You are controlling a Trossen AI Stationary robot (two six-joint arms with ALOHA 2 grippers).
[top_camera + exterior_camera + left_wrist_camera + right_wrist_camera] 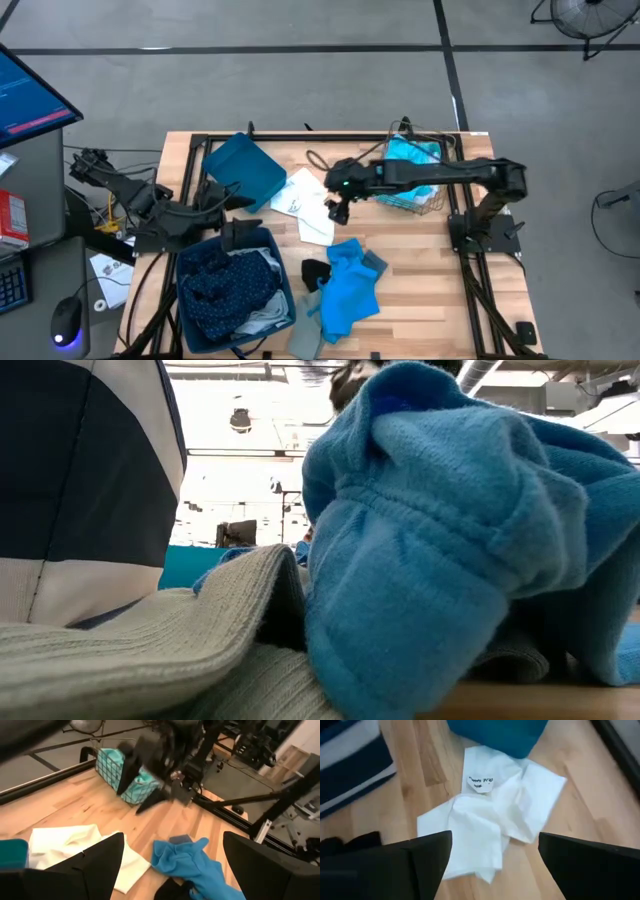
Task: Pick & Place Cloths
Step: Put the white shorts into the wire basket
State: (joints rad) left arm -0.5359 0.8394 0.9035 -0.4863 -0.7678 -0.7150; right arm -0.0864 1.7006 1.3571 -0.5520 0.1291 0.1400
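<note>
The white cloth (303,203) lies crumpled on the wooden table (420,270), beside the tipped dark-blue bin (245,170). Just above the cloth hangs the right gripper (337,210), fingers spread, holding nothing. Near the cloth lies the bright blue cloth (350,288). The left gripper (222,200), fingers apart and empty, hovers by the bin.

Right gripper (337,208): above white cloth (305,203)
Bright blue cloth (347,288): table centre
Bin (236,290): holds navy cloth (222,282)
</note>
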